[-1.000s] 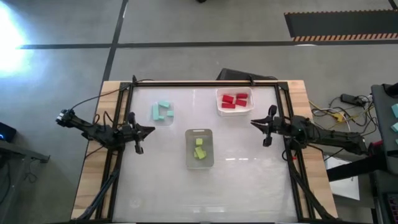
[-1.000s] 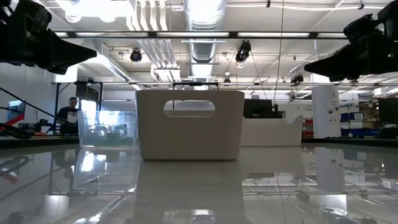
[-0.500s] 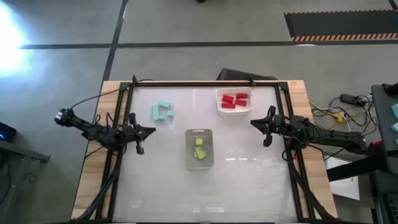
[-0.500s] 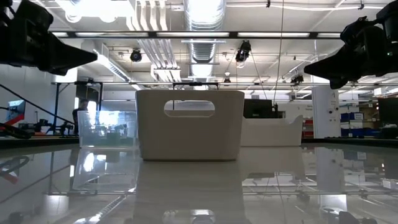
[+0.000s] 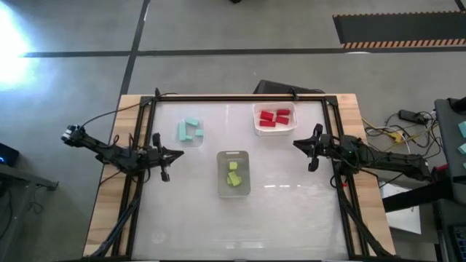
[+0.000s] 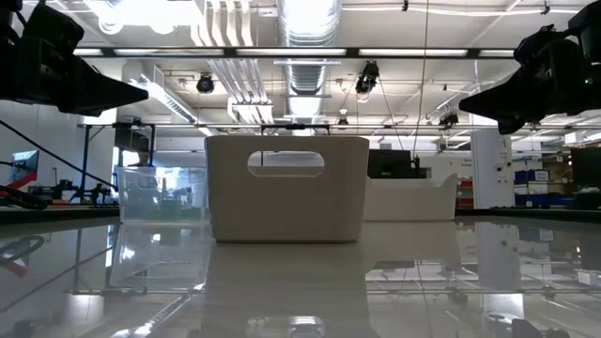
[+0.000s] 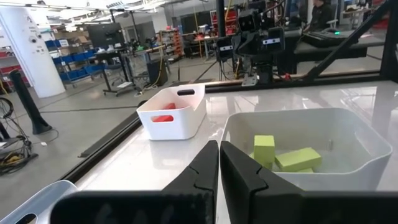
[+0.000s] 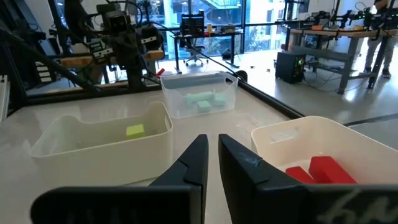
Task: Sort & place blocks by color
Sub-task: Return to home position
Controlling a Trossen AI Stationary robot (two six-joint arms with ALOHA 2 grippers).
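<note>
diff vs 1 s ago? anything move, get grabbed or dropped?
Only small arm motion. The left arm eased back a touch, its elbow drifting out past the table's left edge; the left gripper hardly moved. The right gripper dipped very slightly. Both are shut and empty, and nothing was taken or released. The teal blocks, red blocks and yellow-green blocks lie in their bins as before.
</note>
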